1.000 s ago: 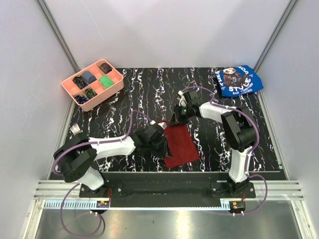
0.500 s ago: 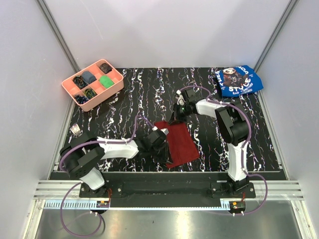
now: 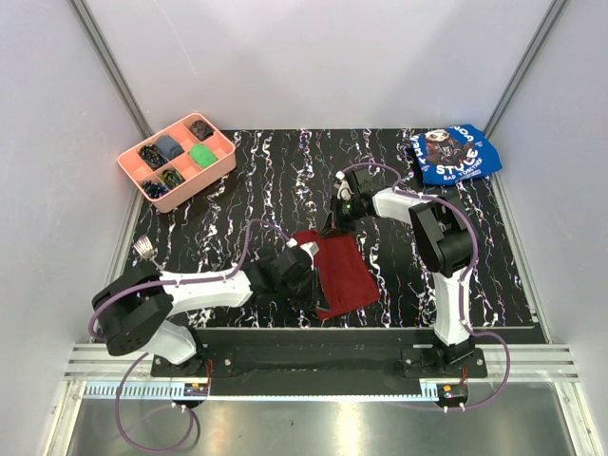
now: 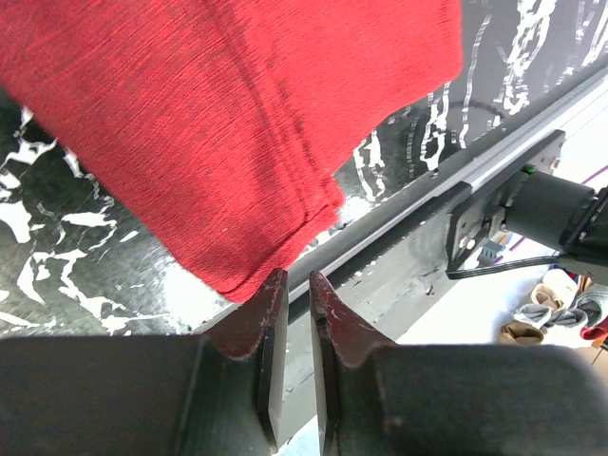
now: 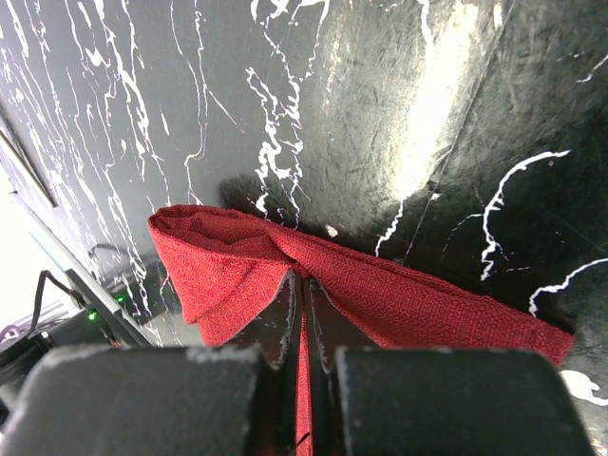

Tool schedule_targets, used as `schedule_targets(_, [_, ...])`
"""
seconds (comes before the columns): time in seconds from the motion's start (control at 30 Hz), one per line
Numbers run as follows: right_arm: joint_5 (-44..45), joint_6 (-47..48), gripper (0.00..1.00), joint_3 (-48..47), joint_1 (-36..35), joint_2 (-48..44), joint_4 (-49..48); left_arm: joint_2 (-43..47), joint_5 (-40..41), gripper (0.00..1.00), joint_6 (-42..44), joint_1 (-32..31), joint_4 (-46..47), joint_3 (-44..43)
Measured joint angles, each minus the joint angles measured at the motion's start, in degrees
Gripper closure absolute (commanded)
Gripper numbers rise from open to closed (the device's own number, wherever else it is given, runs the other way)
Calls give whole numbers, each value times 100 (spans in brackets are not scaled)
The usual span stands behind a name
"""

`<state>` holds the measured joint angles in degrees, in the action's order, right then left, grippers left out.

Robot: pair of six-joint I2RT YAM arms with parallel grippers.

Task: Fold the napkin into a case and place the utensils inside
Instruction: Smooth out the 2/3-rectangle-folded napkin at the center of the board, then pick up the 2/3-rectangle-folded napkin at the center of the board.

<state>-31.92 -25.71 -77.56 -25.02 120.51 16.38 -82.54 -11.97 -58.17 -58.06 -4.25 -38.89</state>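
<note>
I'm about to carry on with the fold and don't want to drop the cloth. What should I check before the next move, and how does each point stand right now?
1. Right end effector clamped on the napkin: ok, jaws shut on a fold at its far edge.
2. Left end effector gripping the near corner: not ok, jaws slightly apart, no cloth seen in the gap.
3. Napkin narrowed into a case: not ok, a broad folded piece.
4. Utensils located: cannot tell; only a fork shows, far left of the napkin.
5. Pink tray and blue cloth out of the way: ok, both at far corners.
</note>
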Motion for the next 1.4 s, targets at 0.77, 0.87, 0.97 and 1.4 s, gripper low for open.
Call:
schedule_targets(0.77, [953, 83, 30, 804, 564, -2111, 885, 295, 846, 61, 992, -55, -1558, -590])
schedule_targets(0.87, [986, 42, 31, 1480, 780, -2710, 861, 310, 859, 52, 1161, -44, -1596, -870])
schedule_targets(0.97, [920, -59, 36, 2232, 813, -3012, 745, -63, 800, 50, 1231, -24, -1674, -1351])
schedule_targets(1.4, [389, -549, 55, 3901, 780, -3563, 109, -1773, 1012, 48, 1161, -179, -2376, -2415])
